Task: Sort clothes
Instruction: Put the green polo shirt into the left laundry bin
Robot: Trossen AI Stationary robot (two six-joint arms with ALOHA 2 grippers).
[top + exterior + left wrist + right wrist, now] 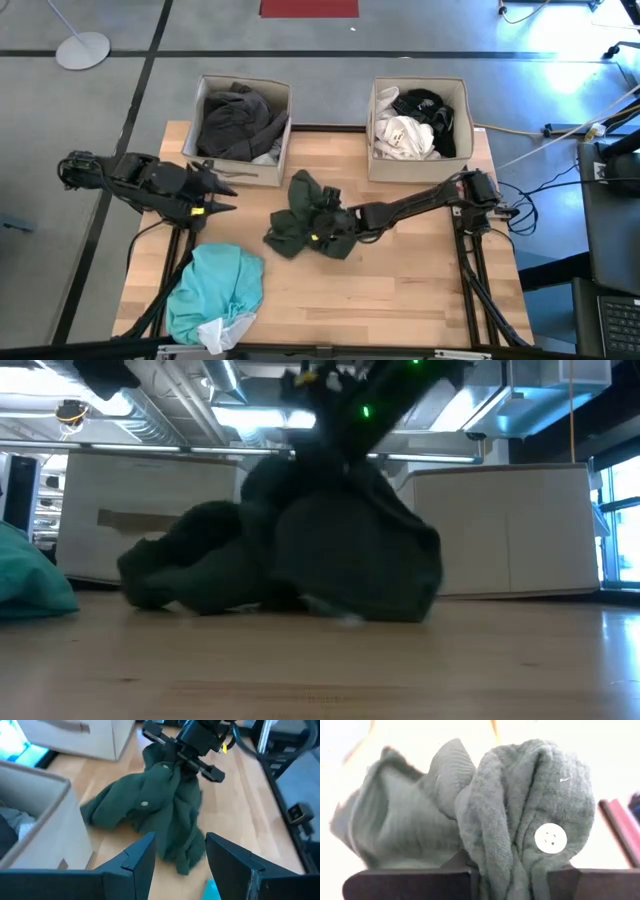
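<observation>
1. the step in hand is judged to be the pick-up of the dark green garment (305,222), which lies crumpled near the middle of the bench (420,300), in front of the gap between the two boxes.
2. the right claw (330,232) is seen clamped on a fold of that garment; in the right wrist view the cloth, with a white button (550,838), is pinched between the nearly closed fingers.
3. most of the garment is seen resting on the wood in the low view, so it is gripped but not yet lifted clear.
4. the next move is judged to call for a lift high enough for the trailing cloth to clear a box wall, then a carry to the back edge: the left box (268,172) holds dark grey clothes, the right box (372,125) white and black ones.
5. the left claw (225,192) is held apart and empty by the left box's front wall.
6. a turquoise garment (215,290) lies at the front left corner, unsorted.
</observation>
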